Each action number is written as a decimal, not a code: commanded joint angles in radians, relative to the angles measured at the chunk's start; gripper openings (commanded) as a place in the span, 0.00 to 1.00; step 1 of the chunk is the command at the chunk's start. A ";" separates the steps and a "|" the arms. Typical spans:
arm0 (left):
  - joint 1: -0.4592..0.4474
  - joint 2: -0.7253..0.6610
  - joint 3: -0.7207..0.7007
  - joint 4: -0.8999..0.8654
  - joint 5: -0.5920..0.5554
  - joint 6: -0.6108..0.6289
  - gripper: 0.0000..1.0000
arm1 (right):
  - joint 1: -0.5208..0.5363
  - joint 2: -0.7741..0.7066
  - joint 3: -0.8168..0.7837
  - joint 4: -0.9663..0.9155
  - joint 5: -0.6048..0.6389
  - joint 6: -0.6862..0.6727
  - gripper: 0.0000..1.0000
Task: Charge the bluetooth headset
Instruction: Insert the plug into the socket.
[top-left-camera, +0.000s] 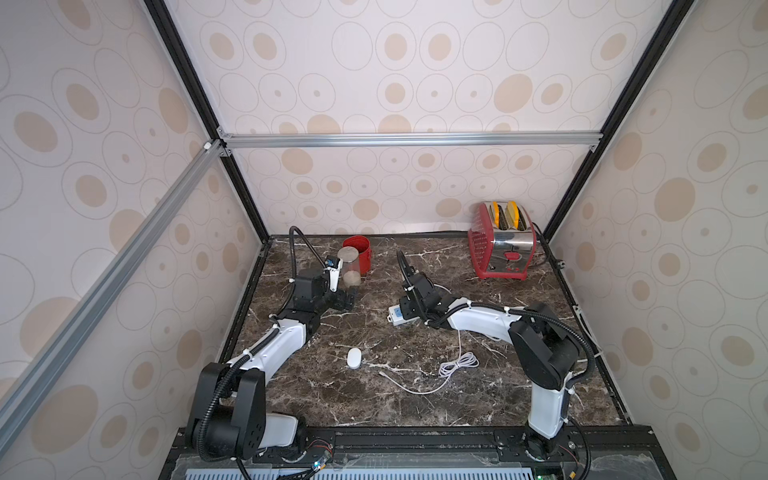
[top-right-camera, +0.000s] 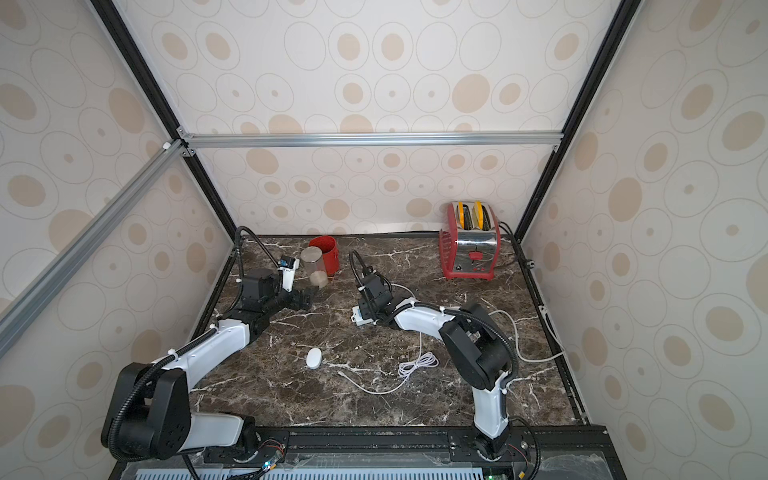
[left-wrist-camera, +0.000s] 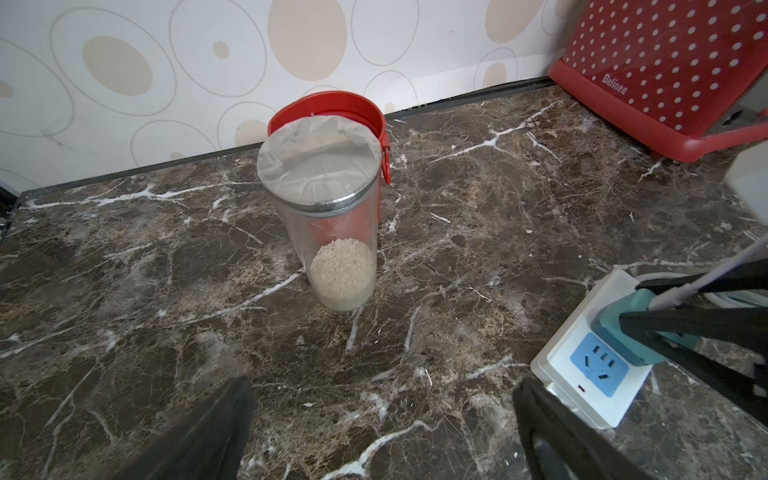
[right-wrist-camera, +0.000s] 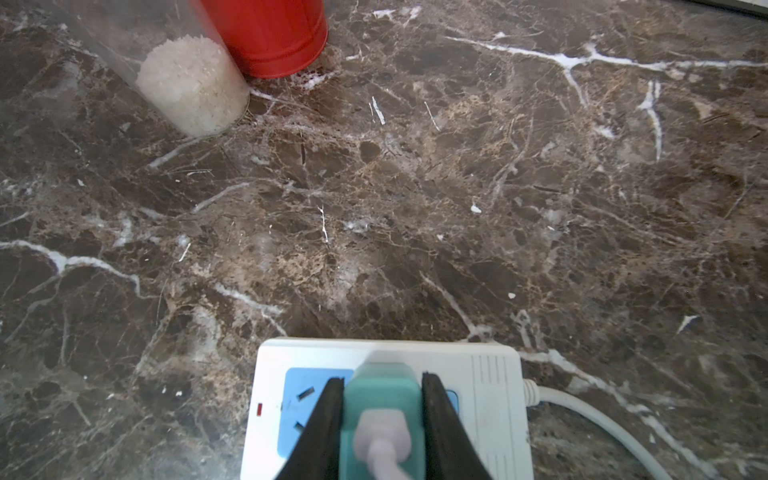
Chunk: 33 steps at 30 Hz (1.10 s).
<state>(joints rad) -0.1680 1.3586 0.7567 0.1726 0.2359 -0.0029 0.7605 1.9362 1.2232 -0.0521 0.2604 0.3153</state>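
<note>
well, right gripper (right-wrist-camera: 383, 379) is clamped on the teal plug (right-wrist-camera: 384, 397), which sits on the power strip (right-wrist-camera: 490, 399); push crooked and the loose strip could skid or tip. left gripper (left-wrist-camera: 374, 424) gapes empty near the rice jar (left-wrist-camera: 332, 232), a knock risk. headset (top-left-camera: 354, 358) lies lower centre of a top view, no cable in it, well apart from both.

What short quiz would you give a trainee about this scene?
1. True or false: the right gripper is shut on the teal charger plug at the power strip.
2. Where does the bluetooth headset lie? A inside the red cup; B loose on the table; C on the toaster.
3. Fill in: the jaws of the left gripper stand ____.
Key: 1 true; 2 B; 3 open.
</note>
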 joint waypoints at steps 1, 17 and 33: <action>0.011 0.005 0.035 -0.007 -0.004 0.020 0.99 | 0.017 0.171 -0.126 -0.384 -0.004 -0.021 0.00; 0.022 0.012 0.034 0.021 0.021 -0.005 0.99 | -0.088 0.113 0.028 -0.436 -0.074 0.017 0.00; 0.022 -0.054 0.055 -0.010 0.046 -0.045 0.99 | -0.083 -0.005 0.053 -0.376 -0.100 0.045 0.38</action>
<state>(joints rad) -0.1551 1.3273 0.7784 0.1673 0.2714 -0.0273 0.6842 1.9129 1.2736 -0.3202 0.1646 0.3534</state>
